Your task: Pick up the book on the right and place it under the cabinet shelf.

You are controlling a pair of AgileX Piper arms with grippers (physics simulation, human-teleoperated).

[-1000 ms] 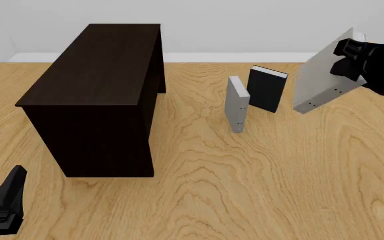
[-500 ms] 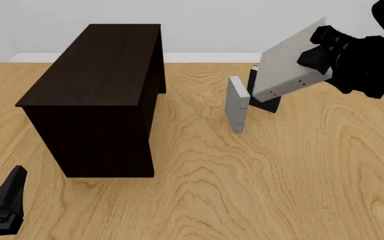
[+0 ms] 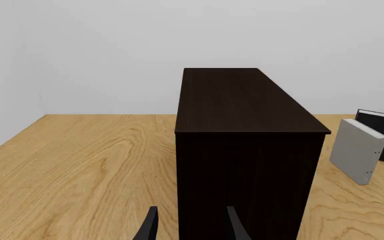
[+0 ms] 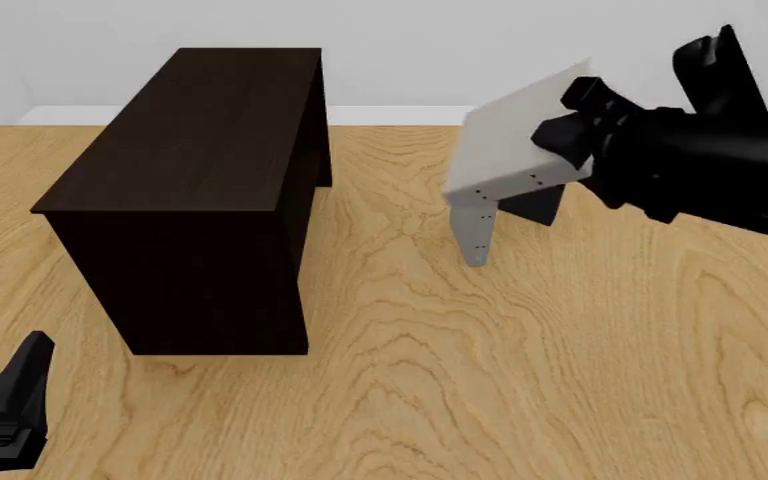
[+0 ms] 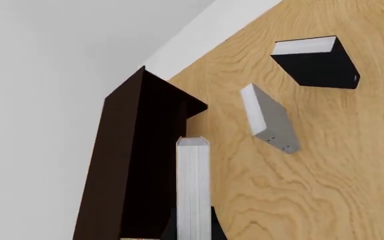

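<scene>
Risk: cabinet shelf (image 4: 191, 190), toward surface's left edge, may catch tilted grey book (image 4: 518, 150) carried aloft over surface's far-right part; second grey book (image 4: 474, 232) and black book (image 4: 534, 207) stand just below. Right pincer (image 4: 564, 125) pinching book. Left pincer (image 3: 190, 227) spread, empty, near-left corner

The thin light grey book (image 4: 518, 145) hangs tilted in the air at upper right of the front view, clamped by the right end effector (image 4: 574, 125). The dark, flat-topped cabinet (image 4: 191, 190) stands upright at left.
</scene>
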